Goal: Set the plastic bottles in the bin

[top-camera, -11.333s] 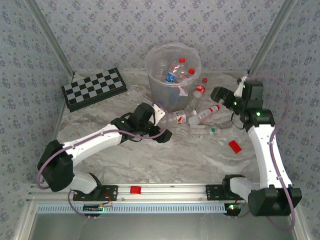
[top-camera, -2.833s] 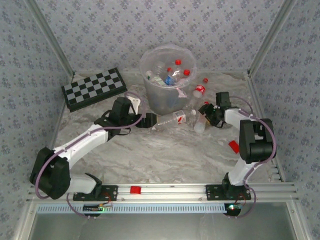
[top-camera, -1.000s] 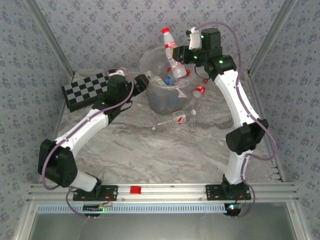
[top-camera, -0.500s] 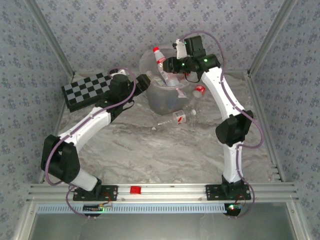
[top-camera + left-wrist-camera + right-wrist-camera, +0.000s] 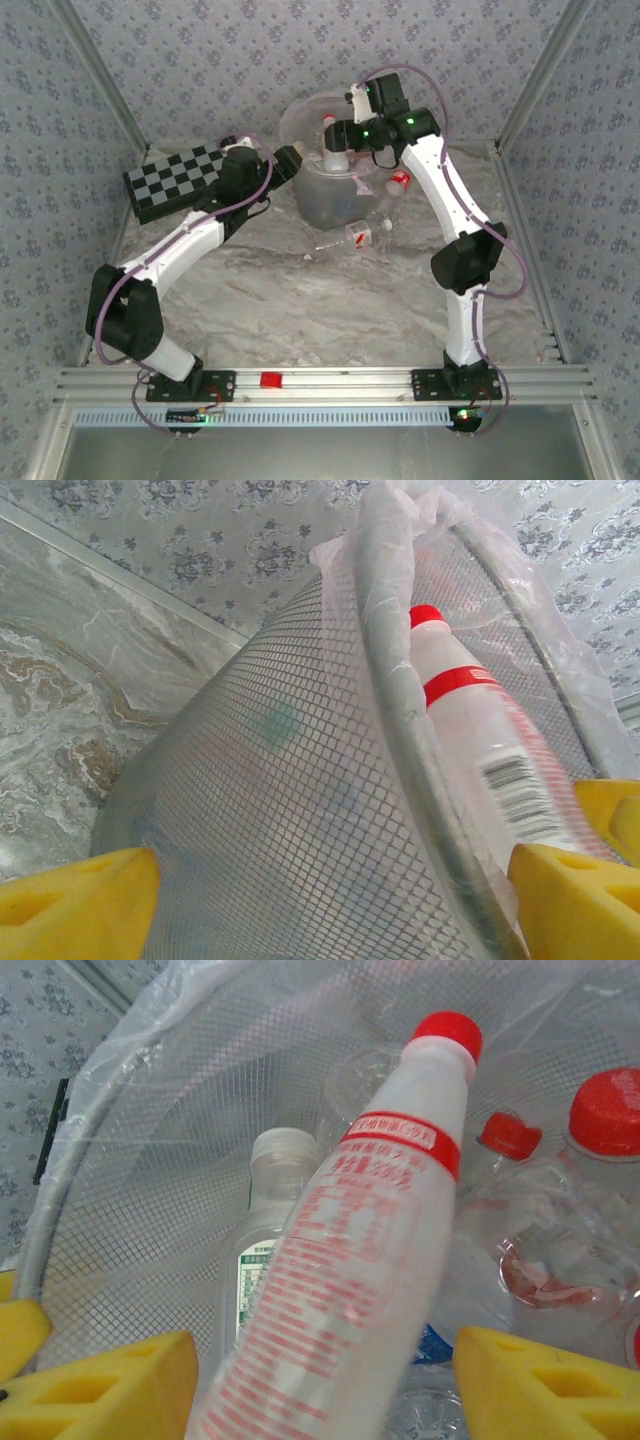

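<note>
Wallpapered corner, marble counter (image 5: 300, 300), red-capped bottle (image 5: 370, 1220) over the bin (image 5: 320, 200).
Likely light, slick, crushable; I'd hold mid-label. My right tool (image 5: 325, 1370) brackets it, grip unclear; left tool (image 5: 328, 900) gapes wide.

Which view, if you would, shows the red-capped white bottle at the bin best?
The right wrist view: the white bottle is close and large, with cap, red band and printed label visible. The left wrist view shows its upper half inside the bin; the top external view shows it small at the bin's mouth.
</note>
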{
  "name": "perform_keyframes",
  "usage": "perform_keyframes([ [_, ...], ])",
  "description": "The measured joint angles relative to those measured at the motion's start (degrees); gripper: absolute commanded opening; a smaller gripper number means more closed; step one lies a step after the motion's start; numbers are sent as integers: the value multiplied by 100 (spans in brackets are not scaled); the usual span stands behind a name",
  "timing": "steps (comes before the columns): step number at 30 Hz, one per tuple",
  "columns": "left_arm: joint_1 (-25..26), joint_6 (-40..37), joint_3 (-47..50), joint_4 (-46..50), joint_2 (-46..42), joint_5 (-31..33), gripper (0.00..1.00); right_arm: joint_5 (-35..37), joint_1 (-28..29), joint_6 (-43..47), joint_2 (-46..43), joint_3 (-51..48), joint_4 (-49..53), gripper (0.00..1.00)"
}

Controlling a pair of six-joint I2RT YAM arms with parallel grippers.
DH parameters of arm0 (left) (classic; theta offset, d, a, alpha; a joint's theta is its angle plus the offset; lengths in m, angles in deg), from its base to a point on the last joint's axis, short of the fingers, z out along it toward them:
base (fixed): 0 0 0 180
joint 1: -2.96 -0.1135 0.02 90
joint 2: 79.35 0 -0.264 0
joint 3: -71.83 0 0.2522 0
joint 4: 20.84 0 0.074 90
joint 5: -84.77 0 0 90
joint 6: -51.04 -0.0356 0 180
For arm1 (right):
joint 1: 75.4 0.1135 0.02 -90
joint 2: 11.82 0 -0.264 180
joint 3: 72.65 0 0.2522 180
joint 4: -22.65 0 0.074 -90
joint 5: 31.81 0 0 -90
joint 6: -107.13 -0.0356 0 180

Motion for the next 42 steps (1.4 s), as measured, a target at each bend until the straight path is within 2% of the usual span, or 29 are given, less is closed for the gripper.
perform_keyframes([
  [3, 0, 2, -11, -35, 22, -15, 89, -2, 0, -17, 7, 120, -22, 55],
  [7, 0, 17, -11, -35, 24, -22, 89, -37, 2, -70, 223, 481, -83, 48],
  [15, 0, 17, -11, -33, 24, -31, 89, -57, 39, -129, 861, 581, -153, 46],
  [21, 0, 17, -11, 0, 24, -70, 89, -66, 81, -153, 898, 584, -254, 45],
  [29, 0, -7, -11, 52, 0, -83, 89, -179, 114, -284, 522, 247, -452, 59],
  [38, 0, -280, -11, 378, -275, -83, 94, -345, 68, -374, -1239, -723, -953, 73],
  [42, 0, -455, -9, 472, -533, -85, 96, -328, -267, -474, -2295, -1735, -1362, 78],
])
